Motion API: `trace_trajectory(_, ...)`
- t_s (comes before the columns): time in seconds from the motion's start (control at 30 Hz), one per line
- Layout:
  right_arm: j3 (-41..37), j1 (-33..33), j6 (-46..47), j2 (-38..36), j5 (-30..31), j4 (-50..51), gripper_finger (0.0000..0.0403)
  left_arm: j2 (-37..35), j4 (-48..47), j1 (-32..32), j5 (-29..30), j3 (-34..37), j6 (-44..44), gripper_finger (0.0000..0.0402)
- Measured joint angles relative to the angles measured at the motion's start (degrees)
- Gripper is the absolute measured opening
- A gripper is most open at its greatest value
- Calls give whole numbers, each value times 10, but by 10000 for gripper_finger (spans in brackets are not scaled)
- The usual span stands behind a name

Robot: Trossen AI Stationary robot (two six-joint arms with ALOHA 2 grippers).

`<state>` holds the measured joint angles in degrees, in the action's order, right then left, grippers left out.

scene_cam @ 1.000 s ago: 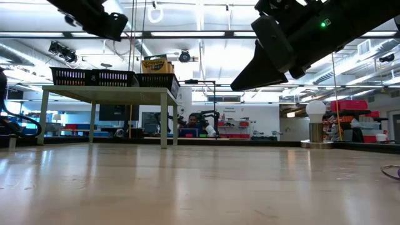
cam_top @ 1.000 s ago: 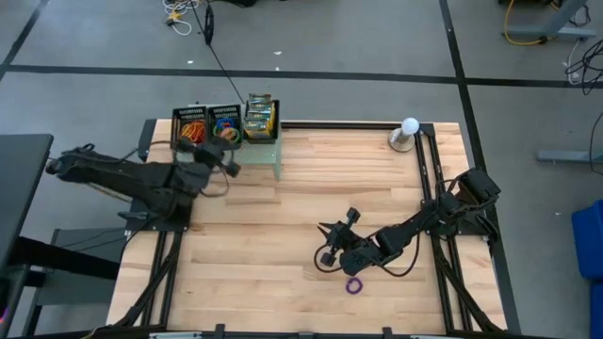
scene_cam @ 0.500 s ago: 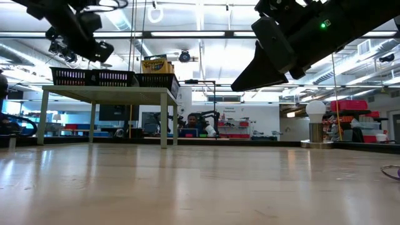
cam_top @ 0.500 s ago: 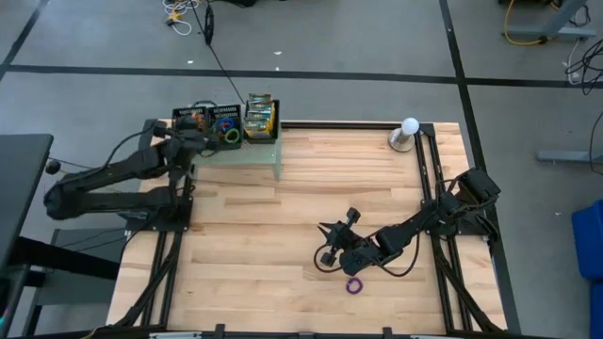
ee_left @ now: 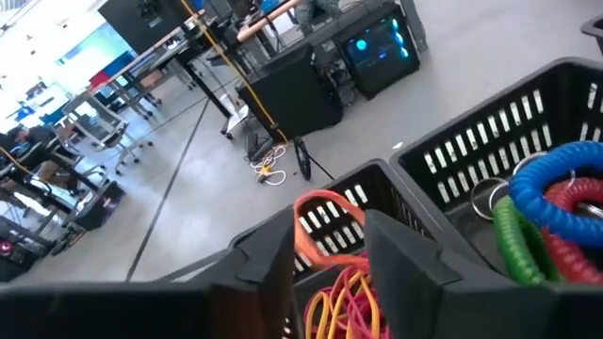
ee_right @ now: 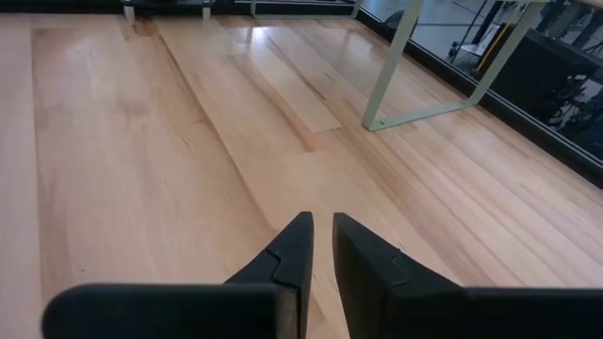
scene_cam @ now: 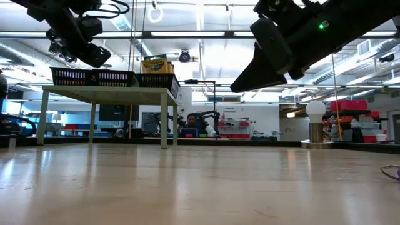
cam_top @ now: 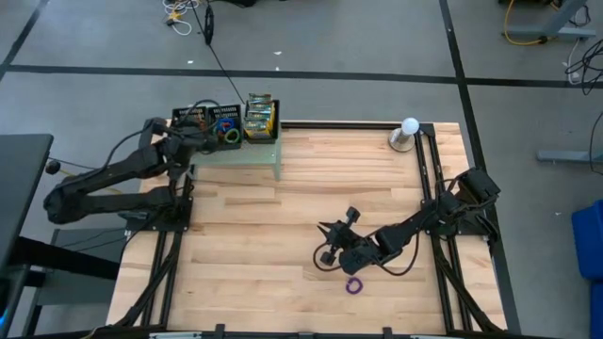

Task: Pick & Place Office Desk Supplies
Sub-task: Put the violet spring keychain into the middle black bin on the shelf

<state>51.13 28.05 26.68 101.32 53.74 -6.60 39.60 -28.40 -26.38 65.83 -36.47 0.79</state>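
While the left gripper (cam_top: pixel 191 137) hovers over the far-left mesh tray (cam_top: pixel 191 123) on the pale green stand (cam_top: pixel 247 151), its fingers (ee_left: pixel 400 259) stand apart w/ an orange band (ee_left: pixel 320 209) showing between them, held or not can't tell. Next tray (cam_top: pixel 225 121) holds blue, green & red bands (ee_left: pixel 542 207); crayon boxes (cam_top: pixel 260 117) just beside. Right gripper (cam_top: pixel 327 243) is low over mid-table, fingers (ee_right: pixel 292 254) nearly together, gripping nothing; purple band (cam_top: pixel 353 285) lies near it.

1. I'm running a rig in a robotics lab: a pale wooden plank surface (cam_top: pixel 283 217) stands on a grey concrete floor (cam_top: pixel 330 38) marked with dark lines.
2. Beyond it I see bright ceiling strip lights (scene_cam: pixel 200 34) and a glowing blue computer case (ee_left: pixel 382 47).
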Motion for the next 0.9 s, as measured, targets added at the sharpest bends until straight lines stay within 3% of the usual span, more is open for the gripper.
trace_trajectory(0.23, 0, -3, -2, 0, -25, 4, 50, -27, -72, 4, -15, -31, 1, 173)
trace_trajectory(0.37, 0, -2, -6, -4, -83, 18, 50, -52, -109, 42, -136, -46, 22, 149)
trace_trajectory(0.5, 0, 5, -5, -18, -123, 44, 50, -64, -85, 131, -246, -27, 17, 88)
trace_trajectory(0.7, 1, 28, 0, -42, -140, 102, 50, -29, 44, 308, -256, 47, -14, 10)
trace_trajectory(0.9, 1, 59, 87, -65, -208, 178, 57, 43, 308, 451, -260, 119, -73, 15)
